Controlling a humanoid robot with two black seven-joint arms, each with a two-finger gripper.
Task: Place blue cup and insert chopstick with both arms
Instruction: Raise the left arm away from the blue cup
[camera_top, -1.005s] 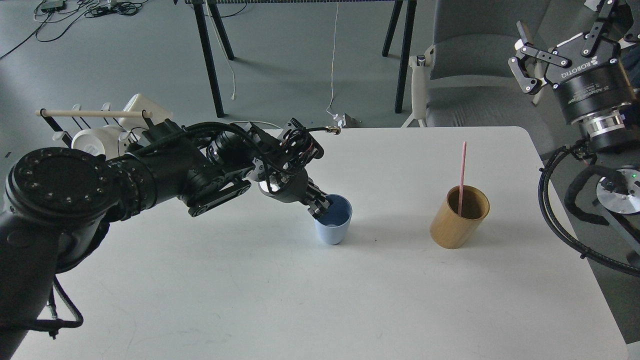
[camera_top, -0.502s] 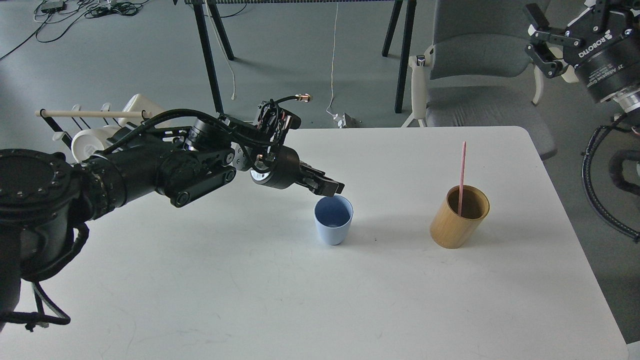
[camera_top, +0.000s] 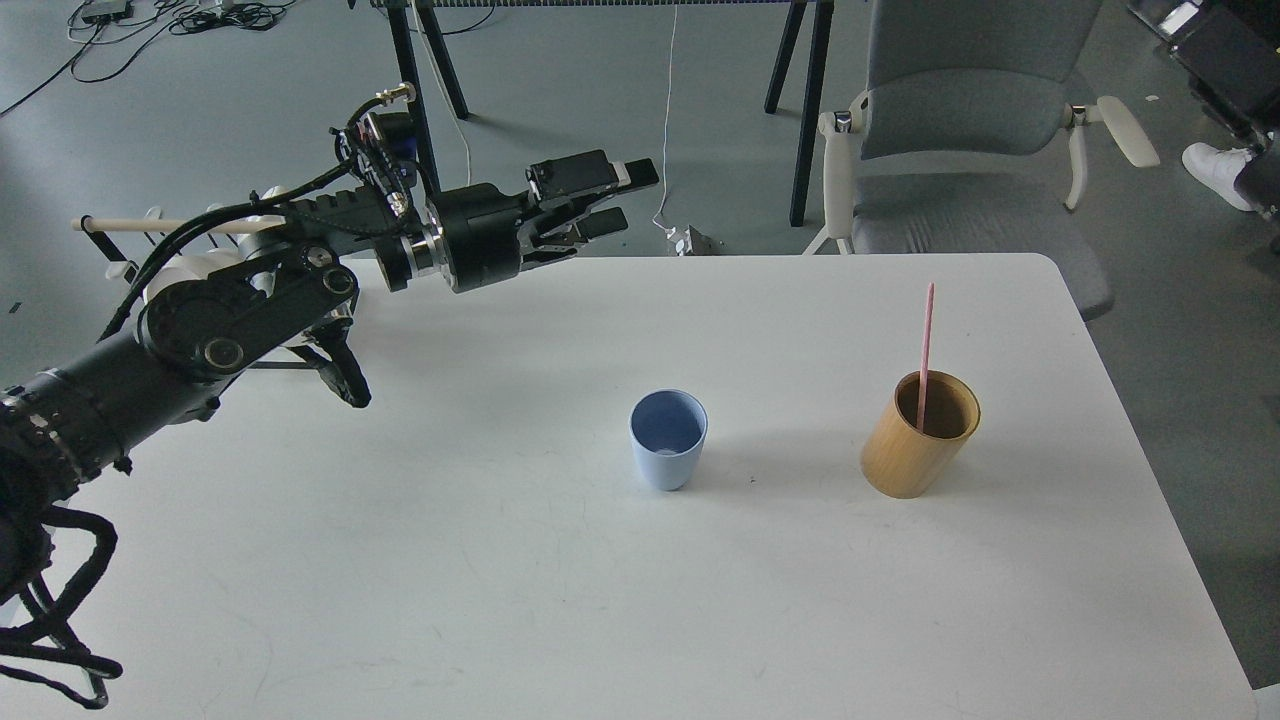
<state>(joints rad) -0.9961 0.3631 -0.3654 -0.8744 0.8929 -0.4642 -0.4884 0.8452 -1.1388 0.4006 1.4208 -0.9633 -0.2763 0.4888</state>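
Observation:
The blue cup (camera_top: 668, 440) stands upright and empty on the white table (camera_top: 500, 580), near its middle. The pink-red chopstick (camera_top: 926, 335) leans upright inside the tan bamboo holder (camera_top: 920, 435), to the right of the cup. My left gripper (camera_top: 622, 197) is open and empty. It hangs in the air over the table's far edge, well up and to the left of the cup and clear of it. My right gripper is partly in view at the top right.
A rack with a pale wooden rod (camera_top: 150, 226) and white mugs (camera_top: 180, 280) stands at the far left, partly behind my left arm. A grey chair (camera_top: 960, 150) and black table legs (camera_top: 415, 120) stand beyond the table's far edge.
My left gripper let go of the blue cup's rim, then rose. The cup stayed put. My right gripper turned at the top right of the view.

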